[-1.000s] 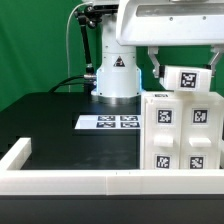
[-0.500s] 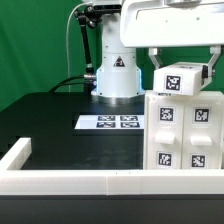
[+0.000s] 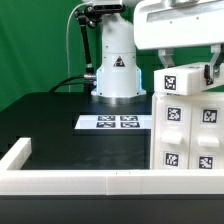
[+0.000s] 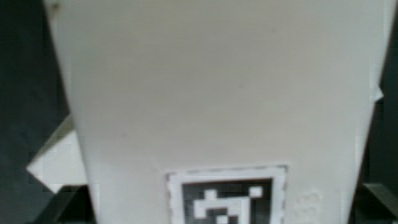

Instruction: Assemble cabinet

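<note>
**Desk:** What is nearest the lens?

**Photographer:** A long, low white border wall (image 3: 70,182). It crosses the black table top (image 3: 60,135) in front of the large white plastic cabinet (image 3: 186,135), which is faced with square black-and-white tags.

**Desk:** Where does the cabinet stand?

**Photographer:** Just behind that wall, at the exterior view's right, cut off by the frame edge.

**Desk:** And the gripper?

**Photographer:** The arm's two-finger gripper (image 3: 187,72) is over the cabinet. Its jaws are spread wide and clamped on the tagged section at the top. In the wrist view that white panel (image 4: 214,90) fills the picture.

**Desk:** Farther back?

**Photographer:** Toward the exterior view's left of the cabinet lies the thin, flat white marker board (image 3: 118,122). Behind it stands the white robot base (image 3: 115,78), against a green backdrop (image 3: 35,50).
</note>
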`<state>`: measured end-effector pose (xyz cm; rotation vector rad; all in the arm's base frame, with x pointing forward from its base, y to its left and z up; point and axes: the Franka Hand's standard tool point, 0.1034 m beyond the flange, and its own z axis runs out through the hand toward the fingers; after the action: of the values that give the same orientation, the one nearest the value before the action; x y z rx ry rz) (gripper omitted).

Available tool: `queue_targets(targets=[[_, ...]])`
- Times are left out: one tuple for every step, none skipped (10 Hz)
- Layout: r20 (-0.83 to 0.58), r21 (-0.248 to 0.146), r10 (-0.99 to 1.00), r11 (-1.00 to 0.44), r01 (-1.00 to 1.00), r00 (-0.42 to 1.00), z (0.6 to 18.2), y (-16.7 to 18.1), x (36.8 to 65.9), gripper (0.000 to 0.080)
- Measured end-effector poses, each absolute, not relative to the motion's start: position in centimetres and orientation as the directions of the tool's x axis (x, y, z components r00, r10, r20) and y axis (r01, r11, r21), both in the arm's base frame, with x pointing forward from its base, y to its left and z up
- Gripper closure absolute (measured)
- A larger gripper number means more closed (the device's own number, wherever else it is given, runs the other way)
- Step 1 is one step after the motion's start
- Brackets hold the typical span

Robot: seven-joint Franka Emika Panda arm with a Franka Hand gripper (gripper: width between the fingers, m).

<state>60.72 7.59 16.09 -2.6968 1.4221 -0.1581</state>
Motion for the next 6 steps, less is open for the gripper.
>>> queue_targets(targets=[[0.041, -0.134, -0.870, -0.492, -0.860, 0.491, 16.14, 7.75, 60.78, 0.0233], [0.034, -0.147, -0.900, -0.434, -0.889, 0.434, 16.18, 8.00, 60.94, 0.0233], [0.015, -0.159, -0.933, -0.357, -0.920, 0.359, 16.18, 8.19, 61.05, 0.0233], [-0.004, -0.168, -0.960, -0.275, -0.947, 0.280, 16.21, 8.38, 61.16, 0.0233], [-0.023, -0.173, -0.976, -0.209, -0.963, 0.216, 16.24, 8.49, 61.23, 0.0233], [-0.051, -0.172, -0.990, -0.118, -0.978, 0.129, 16.27, 8.66, 61.24, 0.0233]])
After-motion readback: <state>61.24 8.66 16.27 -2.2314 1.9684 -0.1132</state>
